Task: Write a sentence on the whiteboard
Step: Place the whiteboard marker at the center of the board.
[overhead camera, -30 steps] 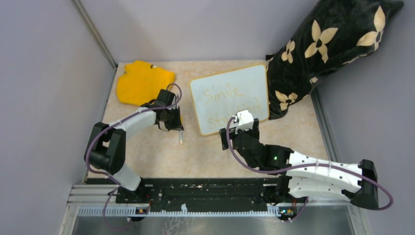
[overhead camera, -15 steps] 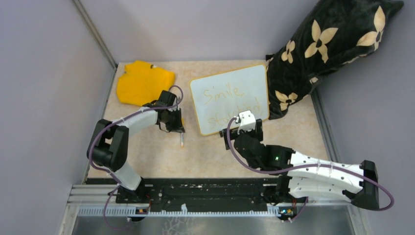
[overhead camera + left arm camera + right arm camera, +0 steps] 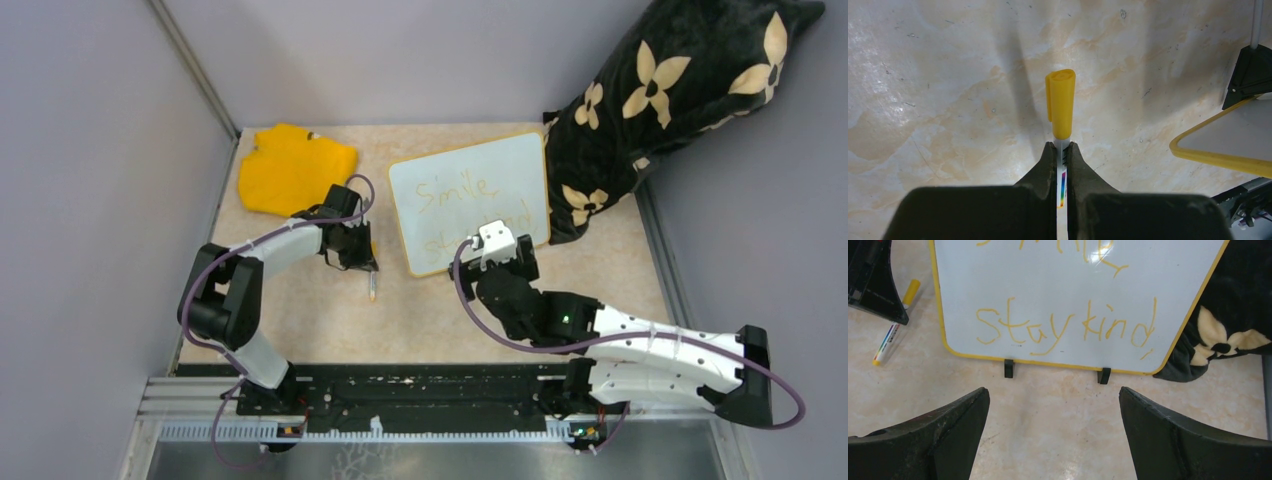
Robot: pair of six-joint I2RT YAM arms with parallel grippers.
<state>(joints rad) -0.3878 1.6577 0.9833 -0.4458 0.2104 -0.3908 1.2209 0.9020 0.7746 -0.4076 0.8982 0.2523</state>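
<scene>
**A:** Whiteboard (image 3: 470, 195): where does it stand?

**B:** Toward the back of the table (image 3: 320, 320), with its right edge against the big black flowered cushion (image 3: 680, 90). The yellow cloth (image 3: 295, 165) lies well apart on its left. The board stands tilted back on two black clip feet (image 3: 1008, 368).

**A:** And the arms?

**B:** The right gripper (image 3: 1053, 390) hangs just in front of the board, jaws spread wide, holding nothing. The left gripper (image 3: 1062, 150) is pressed together on a marker (image 3: 1060, 107) with its yellow cap on, low over the table beside the board's near left corner.

**A:** The sentence (image 3: 1063, 327)?

**B:** "Smile" above "Stay kind", in thin yellow-orange strokes. The writing looks finished.

**A:** How would the board handle?

**B:** Light and stiff, I'd judge, with a slick face that gives no purchase and ink that would smear. Take it by the yellow rim at a bare edge, and expect it to tip on those small feet.
</scene>
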